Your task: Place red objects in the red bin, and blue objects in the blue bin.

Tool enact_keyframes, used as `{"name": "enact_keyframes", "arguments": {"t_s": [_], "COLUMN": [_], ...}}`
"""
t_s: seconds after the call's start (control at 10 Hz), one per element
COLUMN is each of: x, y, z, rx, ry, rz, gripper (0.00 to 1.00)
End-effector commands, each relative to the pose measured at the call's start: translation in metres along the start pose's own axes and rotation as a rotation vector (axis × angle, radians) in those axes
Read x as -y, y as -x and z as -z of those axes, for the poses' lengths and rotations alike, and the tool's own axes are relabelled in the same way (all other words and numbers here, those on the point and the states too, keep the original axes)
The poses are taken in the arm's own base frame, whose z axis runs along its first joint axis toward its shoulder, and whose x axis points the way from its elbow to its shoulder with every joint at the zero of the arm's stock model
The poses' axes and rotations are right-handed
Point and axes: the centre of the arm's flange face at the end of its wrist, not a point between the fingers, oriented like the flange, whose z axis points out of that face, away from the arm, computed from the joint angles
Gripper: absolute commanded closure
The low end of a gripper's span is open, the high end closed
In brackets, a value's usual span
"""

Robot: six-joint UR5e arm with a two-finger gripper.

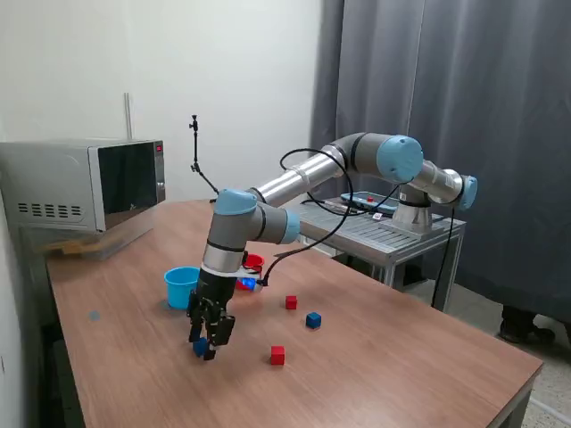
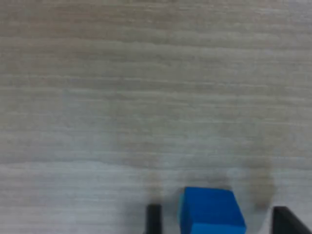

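Observation:
My gripper [image 1: 207, 348] is down at the wooden table, in front of the light blue cup [image 1: 182, 286]. A dark blue cube [image 1: 200, 345] sits between its fingers. In the wrist view the gripper [image 2: 218, 223] is open: the cube [image 2: 212, 212] rests on the table with a gap to each dark fingertip [image 2: 154, 219]. A second blue cube [image 1: 313, 320] and two red cubes [image 1: 291, 303] [image 1: 277, 356] lie on the table toward the exterior view's right. The red cup [image 1: 253, 263] stands behind my arm, partly hidden.
A microwave [image 1: 85, 183] stands at the back on the exterior view's left. The arm's base sits on a metal stand [image 1: 393, 234] beyond the table's far side. A dark curtain [image 1: 446, 89] hangs behind it.

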Motion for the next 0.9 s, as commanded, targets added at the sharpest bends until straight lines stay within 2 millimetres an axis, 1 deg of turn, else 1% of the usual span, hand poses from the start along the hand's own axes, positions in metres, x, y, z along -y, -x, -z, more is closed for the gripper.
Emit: {"name": "enact_keyframes", "arguments": {"t_s": [0.0, 0.5, 0.6, 0.7, 0.8], "x": [0.0, 0.0, -0.003, -0.007, -0.013], "y": [0.0, 0.0, 0.002, 0.003, 0.007], "z": [0.0, 0.0, 0.007, 0.022, 0.045], "rx": [0.0, 0.002, 0.02, 0.024, 0.027], "ry": [0.0, 0.0, 0.009, 0.024, 0.044], "rz": [0.0, 0.0, 0.0, 0.0, -0.004], "gripper": [1.0, 1.0, 1.0, 1.0, 1.0]}}
